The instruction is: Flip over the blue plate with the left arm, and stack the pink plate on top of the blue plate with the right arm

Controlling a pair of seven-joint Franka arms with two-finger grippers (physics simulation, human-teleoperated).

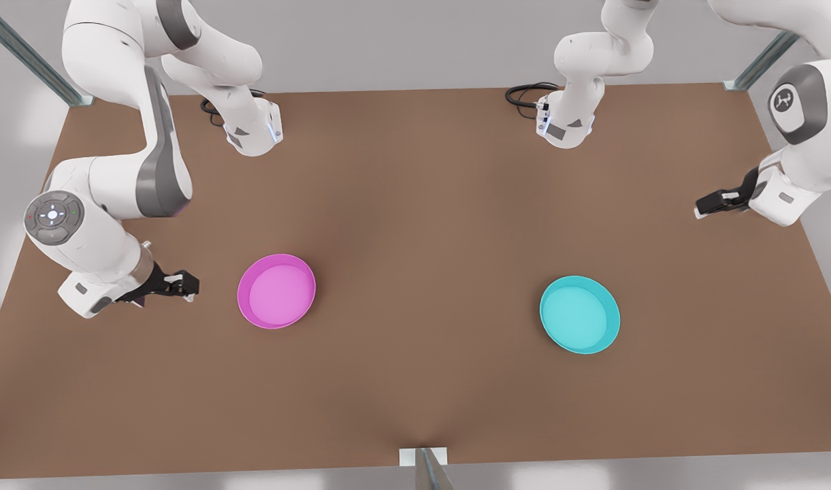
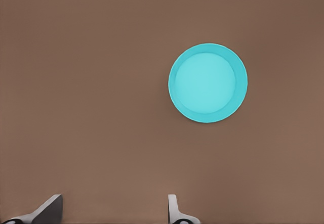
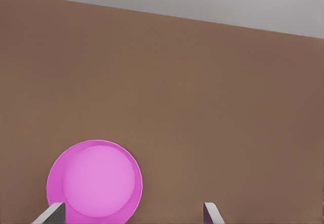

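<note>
The blue plate (image 1: 580, 314) lies rim up on the brown table, toward the front view's right; the left wrist view shows it as a cyan disc (image 2: 208, 82) some way ahead of the fingers. My left gripper (image 1: 713, 202) hovers open near the table's right edge, well behind the plate, with nothing between its fingertips (image 2: 174, 211). The pink plate (image 1: 276, 290) also lies rim up, at the front view's left. My right gripper (image 1: 186, 284) is open just to its left, a short gap away. In the right wrist view the pink plate (image 3: 94, 184) sits close in front of the fingers (image 3: 211, 213).
Both arm bases (image 1: 255, 129) (image 1: 565, 122) stand at the back edge with black cables beside them. A metal frame post (image 1: 425, 466) rises at the front edge's middle. Bare brown table (image 1: 422, 272) stretches between the two plates.
</note>
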